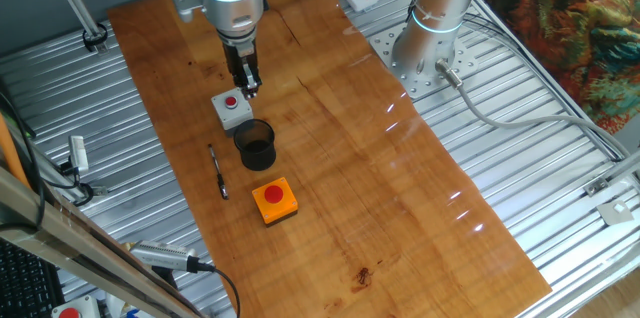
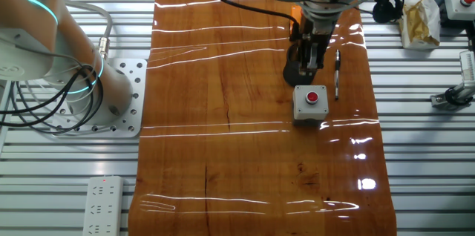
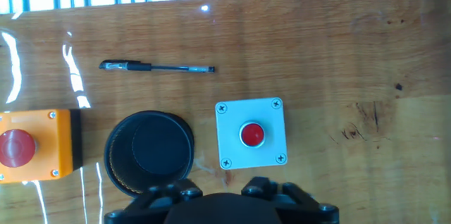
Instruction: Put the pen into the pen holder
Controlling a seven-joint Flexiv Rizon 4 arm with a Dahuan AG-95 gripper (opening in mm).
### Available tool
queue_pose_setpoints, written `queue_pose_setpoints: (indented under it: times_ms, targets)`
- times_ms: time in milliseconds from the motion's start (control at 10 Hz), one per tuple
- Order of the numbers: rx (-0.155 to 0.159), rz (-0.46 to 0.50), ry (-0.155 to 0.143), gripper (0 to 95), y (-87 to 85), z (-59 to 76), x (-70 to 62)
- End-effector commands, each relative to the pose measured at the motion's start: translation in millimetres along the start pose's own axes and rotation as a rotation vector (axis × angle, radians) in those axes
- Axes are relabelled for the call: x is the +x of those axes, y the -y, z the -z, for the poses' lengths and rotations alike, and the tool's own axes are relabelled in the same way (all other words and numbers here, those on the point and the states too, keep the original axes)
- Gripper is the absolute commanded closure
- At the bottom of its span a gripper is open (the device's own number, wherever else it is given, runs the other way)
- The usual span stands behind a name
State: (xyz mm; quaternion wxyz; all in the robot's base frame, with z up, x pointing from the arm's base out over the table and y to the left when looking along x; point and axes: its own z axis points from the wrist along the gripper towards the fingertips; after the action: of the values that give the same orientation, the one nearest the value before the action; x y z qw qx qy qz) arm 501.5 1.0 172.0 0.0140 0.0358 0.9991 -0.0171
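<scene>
Pen, thin dark stick with lighter tip, lies flat on the wooden table, untouched. Going outward from the gripper (finger state cannot be told): grey box with red button, black cylindrical pen holder, then the pen beyond both.

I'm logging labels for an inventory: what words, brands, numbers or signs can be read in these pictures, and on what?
None can be read.
Pen: any print is too small to tell.
Grey button box: no lettering shows.
Orange button box: no lettering shows.
Black cup: plain.
Yellow packet beside the table: any print is too blurred to read.
</scene>
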Motion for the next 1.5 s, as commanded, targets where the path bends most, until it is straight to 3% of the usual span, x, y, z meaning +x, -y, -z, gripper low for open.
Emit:
queue_pose_setpoints:
  times_ms: [100,400,500,600,800,1000,1100,1300,1500]
  targets:
    - [0.0,0.001,0.001,95.0,0.4,0.6,1.1]
    - [-0.01,0.027,0.006,95.0,-2.4,2.8,-3.9]
    - [-0.014,0.044,0.006,95.0,-12.5,7.9,-19.0]
    - [-0.019,0.03,0.004,95.0,-33.1,13.2,-40.0]
    - [-0.02,0.022,0.005,95.0,-59.7,13.7,-60.7]
    - [-0.023,0.051,0.008,95.0,-92.0,4.0,-79.7]
    - [-0.02,0.082,0.013,95.0,-99.3,-2.2,-85.7]
    - [-0.033,0.282,0.011,95.0,-106.5,-21.1,-93.9]
    - [-0.036,0.556,0.008,95.0,-106.4,-48.0,-96.7]
